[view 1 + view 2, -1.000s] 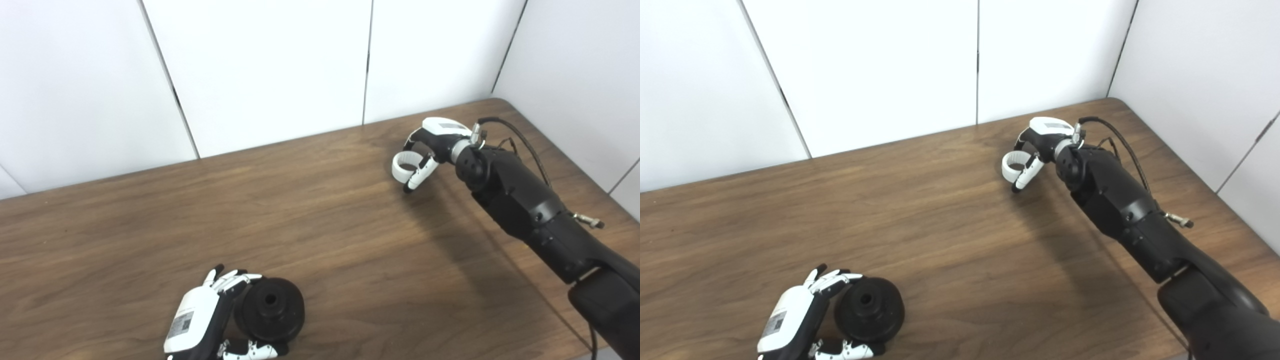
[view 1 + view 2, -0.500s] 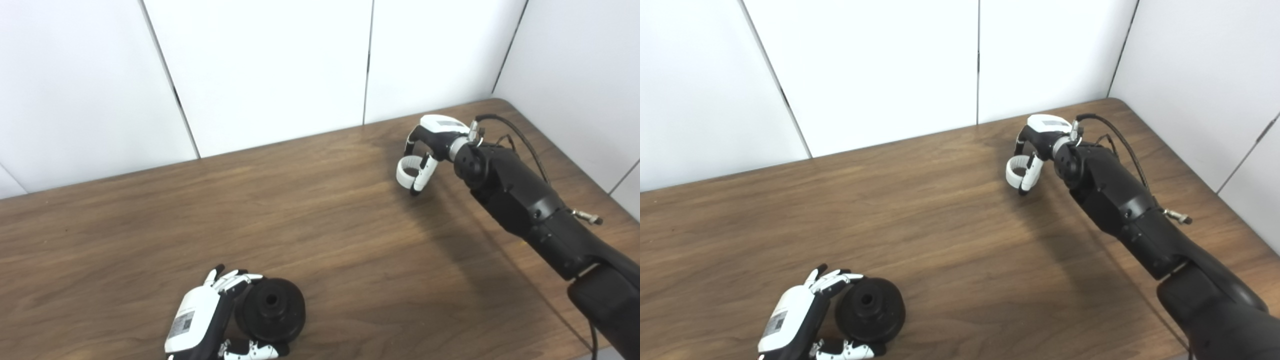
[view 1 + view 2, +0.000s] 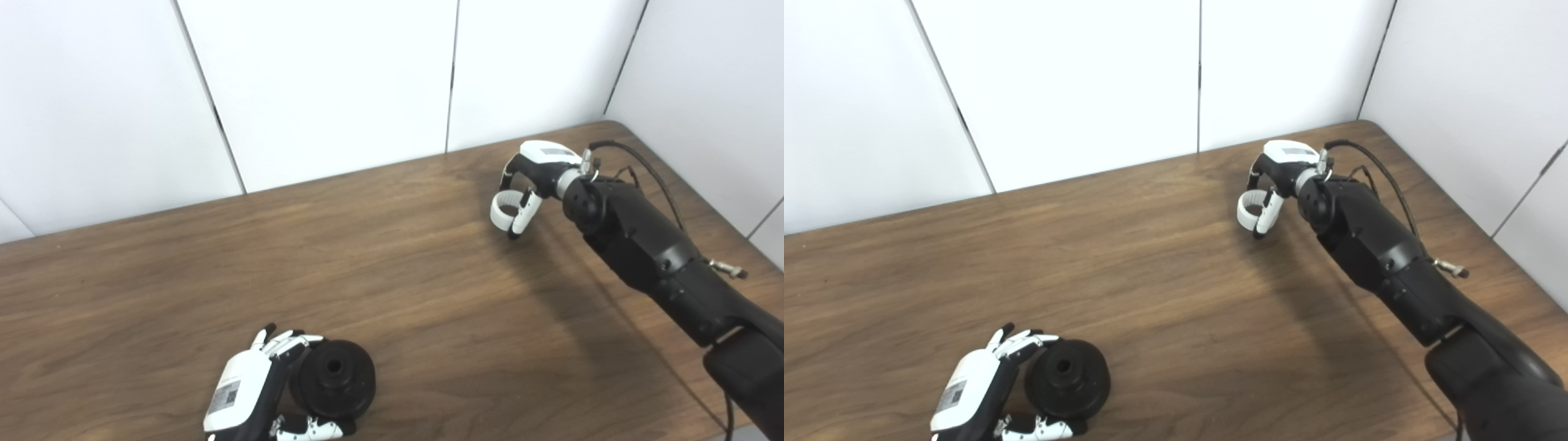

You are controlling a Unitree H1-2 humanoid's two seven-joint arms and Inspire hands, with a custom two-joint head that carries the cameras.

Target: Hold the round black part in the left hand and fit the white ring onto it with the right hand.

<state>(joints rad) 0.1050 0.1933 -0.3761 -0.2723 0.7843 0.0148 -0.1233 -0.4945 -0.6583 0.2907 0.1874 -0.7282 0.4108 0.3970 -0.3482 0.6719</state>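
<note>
1. You had the left hand (image 3: 245,395) near the front edge of the wooden table (image 3: 380,275), its fingers (image 3: 288,343) and thumb closed around the round black part (image 3: 334,380).
2. That part was tilted, its central hole facing up and toward the camera.
3. You kept the right hand (image 3: 530,177) toward the table's far right corner, fingers curled on the white ring (image 3: 503,210), gripping it.
4. The ring and the black part were well apart.
</note>
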